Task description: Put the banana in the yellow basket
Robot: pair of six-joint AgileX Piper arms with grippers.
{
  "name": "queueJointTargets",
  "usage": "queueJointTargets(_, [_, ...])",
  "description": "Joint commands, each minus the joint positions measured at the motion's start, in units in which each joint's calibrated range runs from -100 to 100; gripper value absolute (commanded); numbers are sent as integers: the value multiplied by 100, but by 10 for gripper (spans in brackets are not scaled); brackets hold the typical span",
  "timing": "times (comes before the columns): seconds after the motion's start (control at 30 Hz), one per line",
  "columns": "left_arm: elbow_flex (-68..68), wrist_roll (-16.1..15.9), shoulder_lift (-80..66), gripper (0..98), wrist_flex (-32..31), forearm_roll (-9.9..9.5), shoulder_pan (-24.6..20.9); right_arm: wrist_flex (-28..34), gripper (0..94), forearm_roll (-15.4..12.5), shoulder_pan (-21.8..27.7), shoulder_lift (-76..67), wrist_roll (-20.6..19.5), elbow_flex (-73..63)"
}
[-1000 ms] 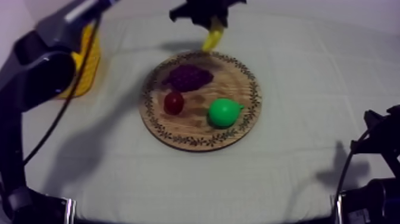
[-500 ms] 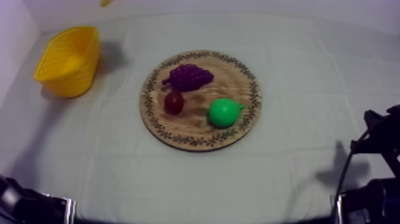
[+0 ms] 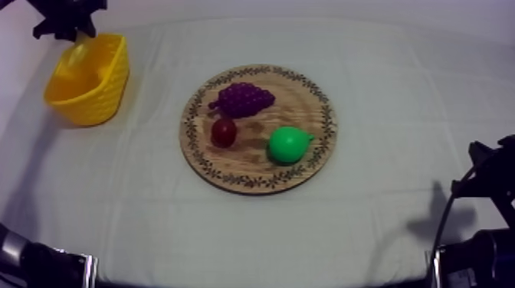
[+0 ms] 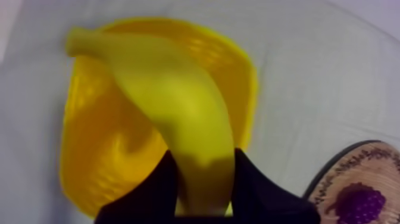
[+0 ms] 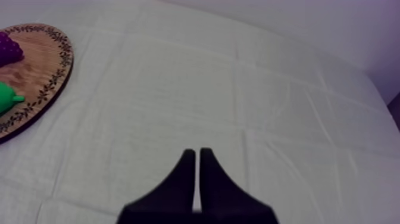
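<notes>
My left gripper (image 3: 70, 29) hangs over the yellow basket (image 3: 103, 88) at the table's far left, shut on the banana (image 3: 77, 52). In the left wrist view the banana (image 4: 172, 101) sticks out from between the black fingers (image 4: 149, 193) and points down into the basket (image 4: 95, 155). The round wooden board (image 3: 253, 165) lies mid-table with the grapes (image 3: 243, 98), a small red fruit (image 3: 224, 132) and a green pear (image 3: 289, 144) on it. My right gripper (image 5: 194, 155) is shut on nothing, well above bare cloth at the right.
The right arm (image 3: 483, 207) rests at the table's right front edge. The board's rim (image 5: 56, 89) with the grapes (image 5: 7, 49) and the pear (image 5: 5, 98) lies well to the side of the right gripper. Bare cloth surrounds the board.
The left gripper carried the banana from above the board's far rim leftward and now holds it over the basket. The right arm has not moved.
</notes>
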Motion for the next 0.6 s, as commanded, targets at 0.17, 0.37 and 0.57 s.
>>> queueJointTargets(0.17, [71,-220,314,382,-104,50,-330,2,6,-3,-1,-4,0,-3])
queueJointTargets(0.37, [307,-363,173,663,-245,138,-403,2,6,-3,-1,-4,0,-3])
queueJointTargets(0.57, [1150,-346,-828,690,-690,158,-321,2,6,-3,-1,-4,0,-3])
